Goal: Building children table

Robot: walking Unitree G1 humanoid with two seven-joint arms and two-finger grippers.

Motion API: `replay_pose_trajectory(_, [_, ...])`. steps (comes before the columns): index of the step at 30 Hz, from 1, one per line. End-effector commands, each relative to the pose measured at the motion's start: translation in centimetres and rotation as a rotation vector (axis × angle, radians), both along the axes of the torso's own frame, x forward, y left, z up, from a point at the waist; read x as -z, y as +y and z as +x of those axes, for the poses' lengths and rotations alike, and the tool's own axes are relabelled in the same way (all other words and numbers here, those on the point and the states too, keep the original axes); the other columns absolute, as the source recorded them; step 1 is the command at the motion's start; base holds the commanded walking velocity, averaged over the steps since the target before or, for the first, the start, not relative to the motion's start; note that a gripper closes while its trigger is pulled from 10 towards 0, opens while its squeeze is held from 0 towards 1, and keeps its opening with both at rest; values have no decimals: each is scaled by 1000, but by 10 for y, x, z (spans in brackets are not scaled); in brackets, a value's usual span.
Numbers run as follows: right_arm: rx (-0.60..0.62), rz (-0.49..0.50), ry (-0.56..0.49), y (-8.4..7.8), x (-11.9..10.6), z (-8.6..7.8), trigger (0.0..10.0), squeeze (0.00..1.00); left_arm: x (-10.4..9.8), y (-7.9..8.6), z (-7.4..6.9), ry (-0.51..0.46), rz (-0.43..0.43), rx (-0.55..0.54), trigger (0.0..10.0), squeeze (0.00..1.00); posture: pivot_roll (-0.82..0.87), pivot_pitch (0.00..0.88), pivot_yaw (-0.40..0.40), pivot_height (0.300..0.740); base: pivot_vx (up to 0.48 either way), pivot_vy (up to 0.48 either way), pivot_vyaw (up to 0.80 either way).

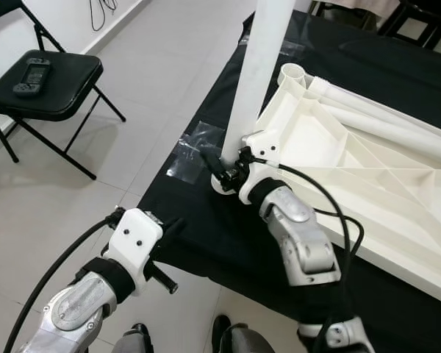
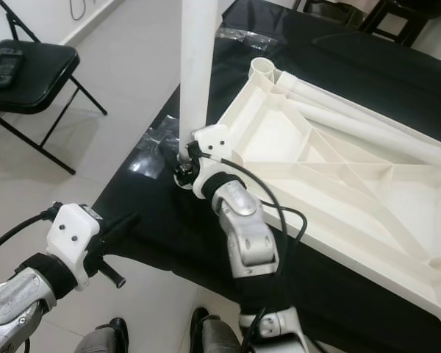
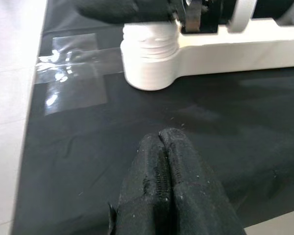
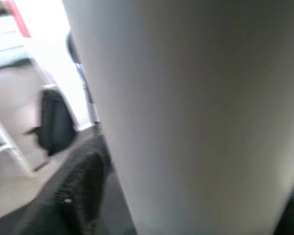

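The white children's table top [image 1: 367, 176] lies upside down on a black cloth [image 1: 198, 228]. A white table leg [image 1: 253, 73] stands upright in the near-left corner socket [image 3: 149, 63]. My right gripper [image 1: 224, 170] is shut on the base of that leg, and in the right wrist view a black finger [image 4: 83, 191] sits beside the leg [image 4: 186, 112]. More white legs [image 1: 382, 125] lie inside the table top. My left gripper [image 3: 164, 137] is shut and holds nothing, hovering low over the cloth near its front edge, short of the socket.
A black folding chair [image 1: 51, 81] with a remote control [image 1: 31, 76] on its seat stands on the tiled floor at left. A patch of clear tape [image 1: 191, 147] holds the cloth's left edge. Another dark chair [image 1: 419, 18] stands at the far right.
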State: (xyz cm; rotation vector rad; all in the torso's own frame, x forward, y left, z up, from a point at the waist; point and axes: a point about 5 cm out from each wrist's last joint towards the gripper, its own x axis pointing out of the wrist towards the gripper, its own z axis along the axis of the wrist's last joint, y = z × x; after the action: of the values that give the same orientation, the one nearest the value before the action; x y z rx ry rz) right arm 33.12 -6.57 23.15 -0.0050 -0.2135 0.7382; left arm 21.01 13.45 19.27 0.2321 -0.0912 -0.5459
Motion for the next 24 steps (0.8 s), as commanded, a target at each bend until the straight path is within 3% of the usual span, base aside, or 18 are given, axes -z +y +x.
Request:
replay_pose_trajectory(1, [-133, -15, -44, 4, -6, -2, 10000, 937, 3, -2, -2, 12, -3, 5, 10000, 0, 144, 313, -126, 740, 0, 0, 0])
replay_pose_trajectory(2, [-133, -15, -44, 4, -6, -2, 10000, 937, 3, -2, -2, 12, -3, 5, 10000, 0, 144, 313, -126, 740, 0, 0, 0])
replay_pose_trajectory(3, [-209, -49, -77, 3, -9, -3, 10000, 0, 3, -1, -2, 10, -4, 2, 10000, 0, 145, 313, -129, 740, 0, 0, 0])
replay_pose_trajectory(13, [-383, -119, -113, -10, -19, 23, 10000, 0, 2, -3, -5, 12, -4, -3, 10000, 0, 162, 328, -140, 740, 0, 0, 0])
replay_pose_trajectory(20, [-379, -109, -108, -22, -27, 39, 10000, 0, 2, -1, -8, 16, -3, -11, 10000, 0, 176, 346, -141, 740, 0, 0, 0])
replay_pose_trajectory(21, [-389, -111, -105, -26, -29, 41, 7529, 0, 2, -1, -9, 19, -4, -15, 10000, 0, 175, 354, -143, 740, 0, 0, 0])
replay_pose_trajectory(22, [-402, -114, -104, -29, -30, 43, 431, 0, 3, 0, -10, 24, -1, -19, 10000, 0, 173, 359, -144, 740, 0, 0, 0])
replay_pose_trajectory(24, [-424, -120, -102, -33, -32, 45, 0, 0, 3, 1, -12, 31, 1, -23, 10000, 0, 173, 363, -143, 740, 0, 0, 0])
